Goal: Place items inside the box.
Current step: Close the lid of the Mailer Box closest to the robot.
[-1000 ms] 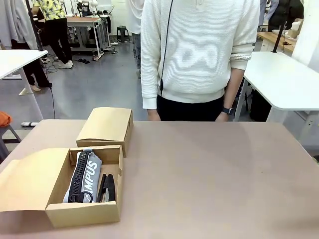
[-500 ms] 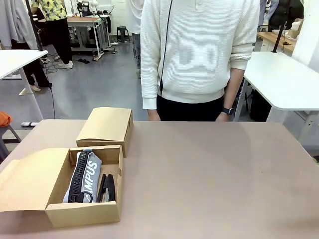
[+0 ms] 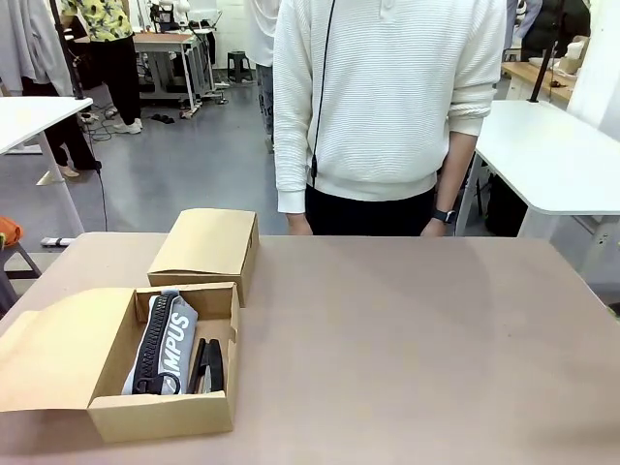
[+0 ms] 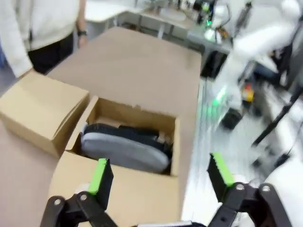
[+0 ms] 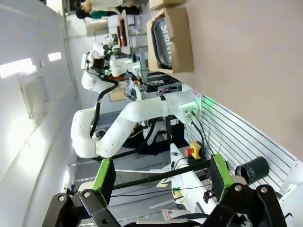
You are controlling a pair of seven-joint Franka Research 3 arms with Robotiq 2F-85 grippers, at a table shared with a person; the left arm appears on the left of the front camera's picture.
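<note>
Near-left on table (image 3: 407, 329): pencil case (image 3: 160, 341) w/ stapler (image 3: 207, 366) at its right, in box (image 3: 160, 417); 2nd box (image 3: 205, 242) just behind.

The open box (image 3: 160, 418) is plain kraft brown, its case (image 3: 172, 341) grey with a black zipper and white lettering, the stapler (image 3: 209, 366) black, the closed box (image 3: 205, 242) the same brown, the bench (image 3: 417, 339) dull pinkish-brown, and the person (image 3: 387, 97) wears ribbed white over black.

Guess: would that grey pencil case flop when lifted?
Probably sags a little: the pencil case looks like soft fabric. Its rounded, filled shape suggests it would not go limp. Unlikely to roll, lying flat in the box.
</note>
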